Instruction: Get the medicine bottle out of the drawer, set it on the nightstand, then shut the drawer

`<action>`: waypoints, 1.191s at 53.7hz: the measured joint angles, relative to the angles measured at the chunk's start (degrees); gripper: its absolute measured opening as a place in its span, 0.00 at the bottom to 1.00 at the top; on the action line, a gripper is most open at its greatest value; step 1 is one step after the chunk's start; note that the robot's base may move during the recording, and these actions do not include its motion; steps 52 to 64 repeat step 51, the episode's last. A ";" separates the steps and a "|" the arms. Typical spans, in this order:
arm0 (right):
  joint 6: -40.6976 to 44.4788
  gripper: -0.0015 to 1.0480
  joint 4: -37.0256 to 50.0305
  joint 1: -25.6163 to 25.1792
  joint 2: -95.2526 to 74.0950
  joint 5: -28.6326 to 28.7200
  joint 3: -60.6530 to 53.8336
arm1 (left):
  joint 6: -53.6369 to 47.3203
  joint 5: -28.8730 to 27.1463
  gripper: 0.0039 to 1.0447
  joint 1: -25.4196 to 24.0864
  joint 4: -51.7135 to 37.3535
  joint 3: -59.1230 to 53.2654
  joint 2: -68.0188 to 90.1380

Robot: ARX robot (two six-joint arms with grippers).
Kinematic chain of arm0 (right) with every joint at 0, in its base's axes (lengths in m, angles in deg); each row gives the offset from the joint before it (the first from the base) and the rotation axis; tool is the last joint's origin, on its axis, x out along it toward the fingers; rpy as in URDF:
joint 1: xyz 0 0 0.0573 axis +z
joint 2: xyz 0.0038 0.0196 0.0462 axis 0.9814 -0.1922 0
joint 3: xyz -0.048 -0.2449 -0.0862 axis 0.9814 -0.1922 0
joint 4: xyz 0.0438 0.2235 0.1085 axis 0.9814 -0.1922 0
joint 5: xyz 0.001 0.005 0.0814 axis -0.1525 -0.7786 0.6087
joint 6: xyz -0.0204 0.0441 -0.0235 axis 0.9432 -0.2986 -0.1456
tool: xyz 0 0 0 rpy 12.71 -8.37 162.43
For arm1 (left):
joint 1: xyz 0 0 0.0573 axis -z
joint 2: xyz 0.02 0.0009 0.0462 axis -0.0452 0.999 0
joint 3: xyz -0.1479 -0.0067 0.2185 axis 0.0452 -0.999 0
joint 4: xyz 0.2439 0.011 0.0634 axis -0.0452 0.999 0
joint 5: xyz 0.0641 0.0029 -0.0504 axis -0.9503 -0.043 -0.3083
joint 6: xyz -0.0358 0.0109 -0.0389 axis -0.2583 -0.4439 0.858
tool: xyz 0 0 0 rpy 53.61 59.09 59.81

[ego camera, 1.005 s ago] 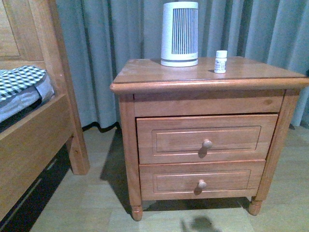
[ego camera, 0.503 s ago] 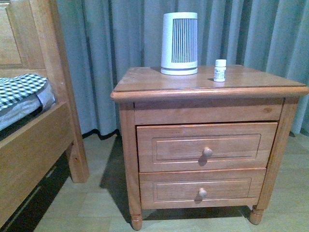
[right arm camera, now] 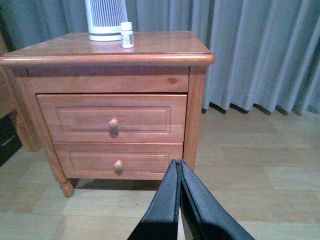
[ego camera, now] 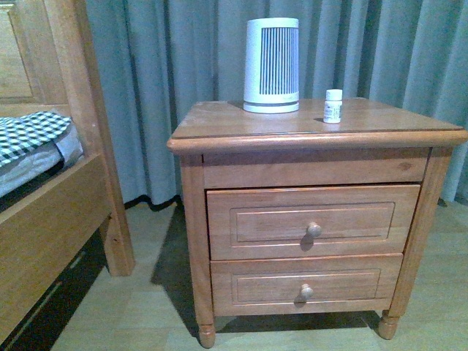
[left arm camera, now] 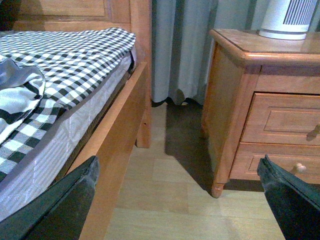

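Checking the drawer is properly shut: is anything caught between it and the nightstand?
Nothing visible. The drawer sits closed in the nightstand, with no object in the seam. The bottle stands on top.

White ribbed cylinder (ego camera: 271, 66), checkered bedding (left arm camera: 60, 60), bed frame (ego camera: 55, 219), grey curtain (ego camera: 168, 88).

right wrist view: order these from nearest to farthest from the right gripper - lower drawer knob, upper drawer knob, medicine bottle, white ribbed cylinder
From the right gripper, whose fingers are pressed together, nearest first:
1. Lower drawer knob, low on the nightstand front.
2. Upper drawer knob, on the taller drawer above it.
3. Medicine bottle, upright on the nightstand top.
4. White ribbed cylinder, just behind the bottle, towards the curtain.
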 joint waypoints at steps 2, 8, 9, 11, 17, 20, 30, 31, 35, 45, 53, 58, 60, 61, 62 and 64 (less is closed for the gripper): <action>0.00 0.03 -1.05 2.05 1.14 -1.95 0.00 | 0.00 0.02 0.94 0.00 0.00 0.00 0.00; 0.00 0.03 -3.32 7.87 3.45 -7.48 0.02 | 0.00 0.02 0.94 0.00 0.00 0.00 0.00; 0.00 0.03 -3.56 8.61 3.69 -8.17 0.02 | 0.00 0.02 0.94 0.00 0.00 0.00 0.00; 0.02 0.03 -4.00 10.05 4.13 -9.55 0.02 | 0.00 0.02 0.94 0.00 0.00 0.00 0.00; 0.02 0.03 -4.85 13.70 5.01 -12.98 0.02 | 0.00 0.02 0.94 0.00 0.00 0.00 0.00; 0.02 0.03 -5.16 15.19 5.29 -14.45 0.02 | 0.00 0.02 0.94 0.00 0.00 0.00 0.00; 0.07 0.03 -6.01 24.39 6.12 -23.23 0.02 | 0.00 0.02 0.94 0.00 0.00 0.00 0.00; 0.07 0.03 -6.01 24.46 6.12 -23.26 0.02 | 0.00 0.02 0.94 0.00 0.00 0.00 0.00; 0.17 0.10 -6.01 24.59 6.16 -23.37 0.02 | 0.00 0.02 0.94 0.00 0.00 0.00 0.00; 0.17 0.41 -6.01 24.65 6.16 -23.37 0.02 | 0.00 0.02 0.94 0.00 0.00 0.00 0.00; 0.17 0.59 -6.01 24.65 6.16 -23.37 0.02 | 0.00 0.02 0.94 0.00 0.00 0.00 0.00; 0.17 0.59 -6.01 24.65 6.16 -23.37 0.02 | 0.00 0.02 0.94 0.00 0.00 0.00 0.00; 0.17 0.59 -6.01 24.65 6.16 -23.37 0.02 | 0.00 0.02 0.94 0.00 0.00 0.00 0.00; 0.17 0.59 -6.01 24.65 6.16 -23.37 0.02 | 0.00 0.02 0.94 0.00 0.00 0.00 0.00; 0.17 0.59 -6.01 24.65 6.16 -23.37 0.02 | 0.00 0.02 0.94 0.00 0.00 0.00 0.00; 0.17 0.59 -6.01 24.65 6.16 -23.37 0.02 | 0.00 0.02 0.94 0.00 0.00 0.00 0.00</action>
